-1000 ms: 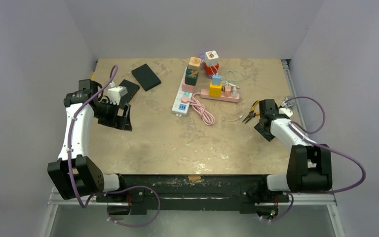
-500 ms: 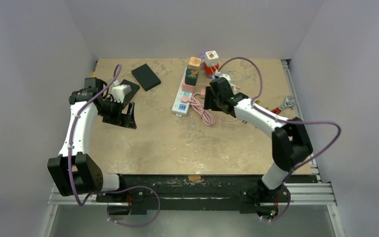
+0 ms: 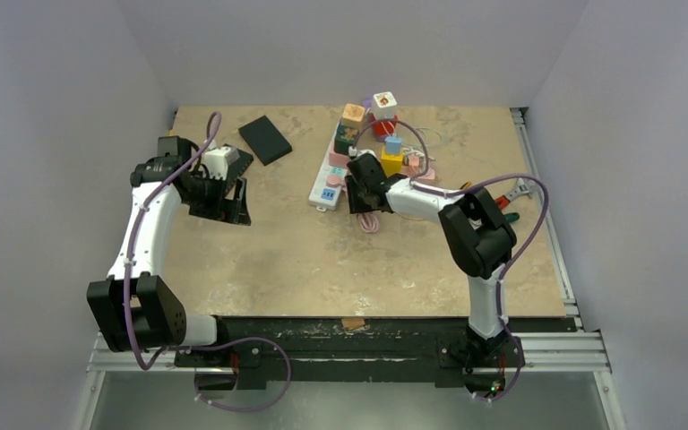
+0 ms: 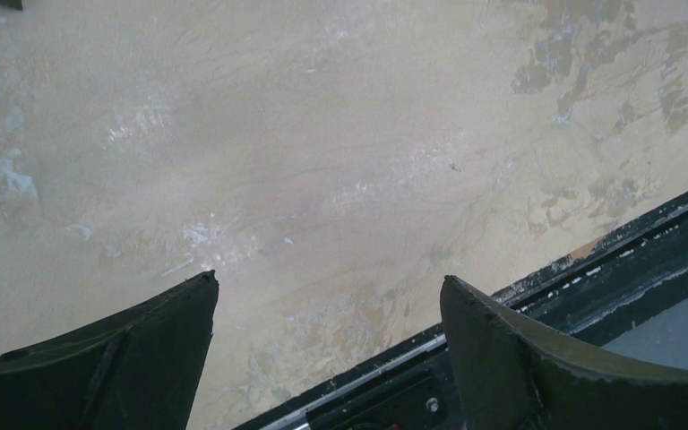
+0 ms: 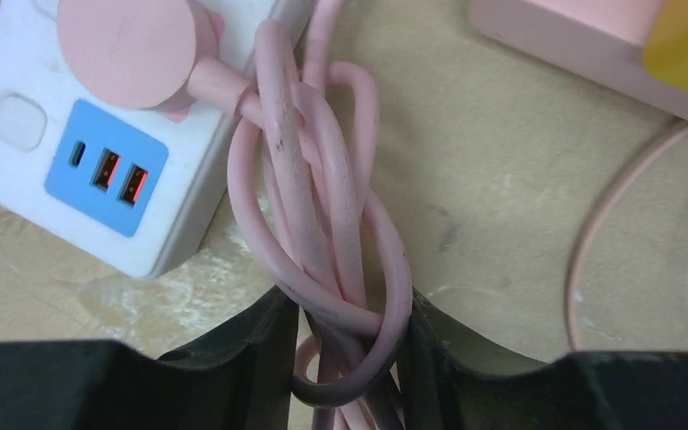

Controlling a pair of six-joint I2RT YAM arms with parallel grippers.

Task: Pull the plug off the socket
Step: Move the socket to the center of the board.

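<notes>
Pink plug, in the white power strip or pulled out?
In: the pink plug sits flush on the white power strip; right gripper pinches its cable.

My overhead view sits above and behind both arm bases, looking forward and down from some way off, so I get the whole surface (image 3: 305, 260). My left wrist view faces steeply down, close over bare surface and one dark edge. My right wrist view hangs very close over the white power strip (image 5: 98, 170) and pink cable (image 5: 340, 269), which the overhead view also shows, small, near the middle
</notes>
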